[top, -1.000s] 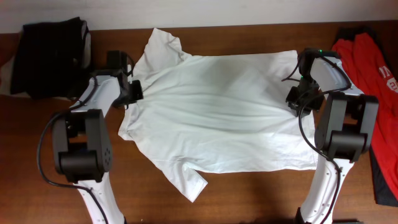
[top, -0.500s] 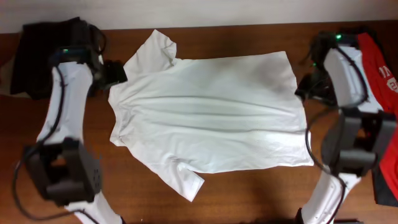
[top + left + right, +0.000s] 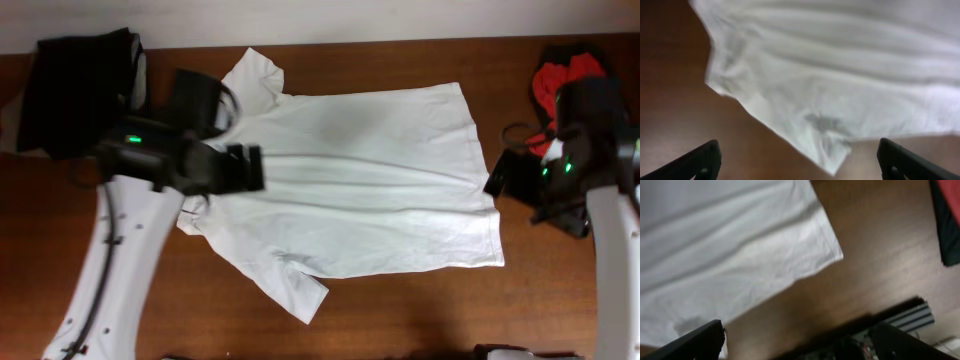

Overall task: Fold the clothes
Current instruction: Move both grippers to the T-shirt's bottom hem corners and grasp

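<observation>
The clothes are one white T-shirt [image 3: 370, 180] spread flat on the brown table, neck to the left and hem to the right. My left gripper [image 3: 247, 168] hovers above the shirt's left part, open, with nothing in it. In the left wrist view its fingertips [image 3: 704, 159] stand wide apart over bare wood, with the T-shirt [image 3: 840, 65] and a sleeve tip beyond them. My right gripper [image 3: 498, 176] hangs open just off the hem edge. The right wrist view shows the hem corner of the T-shirt [image 3: 740, 240] and its gripper [image 3: 800, 345] empty over the table.
A black garment [image 3: 80, 90] lies at the back left corner. A red garment [image 3: 560, 75] lies at the back right, also in the right wrist view as a red and black garment [image 3: 947, 220]. The table's front edge and a metal rail [image 3: 910, 317] show there.
Both grippers have opened and let go of the shirt's side edges. The left one has moved right over the shirt; the right one has pulled back off the hem. The shirt lies flatter.
</observation>
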You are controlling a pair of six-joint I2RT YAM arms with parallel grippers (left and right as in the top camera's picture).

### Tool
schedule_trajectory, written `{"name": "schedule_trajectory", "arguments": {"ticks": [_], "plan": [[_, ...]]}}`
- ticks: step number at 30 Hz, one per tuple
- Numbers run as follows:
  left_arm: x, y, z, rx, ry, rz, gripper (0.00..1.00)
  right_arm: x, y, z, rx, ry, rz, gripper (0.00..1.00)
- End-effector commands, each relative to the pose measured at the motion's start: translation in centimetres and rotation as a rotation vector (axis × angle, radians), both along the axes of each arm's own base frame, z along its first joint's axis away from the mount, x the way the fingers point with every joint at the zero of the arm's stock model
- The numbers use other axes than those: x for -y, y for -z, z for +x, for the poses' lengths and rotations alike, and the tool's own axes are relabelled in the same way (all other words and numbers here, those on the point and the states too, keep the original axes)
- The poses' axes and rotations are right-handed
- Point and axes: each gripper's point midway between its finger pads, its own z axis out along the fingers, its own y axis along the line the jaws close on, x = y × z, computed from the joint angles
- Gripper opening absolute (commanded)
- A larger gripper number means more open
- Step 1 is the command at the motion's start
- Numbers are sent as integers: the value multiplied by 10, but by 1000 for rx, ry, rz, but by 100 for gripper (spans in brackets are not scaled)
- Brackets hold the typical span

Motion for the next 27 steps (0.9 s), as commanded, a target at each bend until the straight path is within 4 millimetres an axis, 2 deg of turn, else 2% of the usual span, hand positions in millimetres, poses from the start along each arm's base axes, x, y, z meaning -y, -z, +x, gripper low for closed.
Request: {"name": "schedule_trajectory", "arguments": {"ticks": [1,5,7,9,11,15,20,22,24,26,27], "plan": [[28,47,-53,-197,59,44,99,-6,27,-16,-45,-17,11,99],[45,123,-134,-436,115,177,99,-4,60,-3,-58,-15,13,99],[48,141,-152,-470,105,203,99,-4,65,3,-62,-15,13,99],[59,171,-177,-516,160,171,99,-3,73,12,-73,-14,14,99],[63,195,-183,-511,160,137,99,-3,82,15,-112,5,19,99],[60,221,-182,-487,135,111,92,3,90,14,-148,93,-1,99],[54,232,-163,-410,96,131,89,4,91,13,-152,92,-5,99],[57,236,-158,-399,95,121,83,5,91,12,-155,93,-14,99],[61,241,-153,-382,99,117,70,5,92,11,-158,93,-14,99],[61,246,-153,-393,98,124,51,5,99,9,-171,94,-14,99],[60,249,-155,-410,97,134,36,4,106,6,-184,94,-11,99]]}}
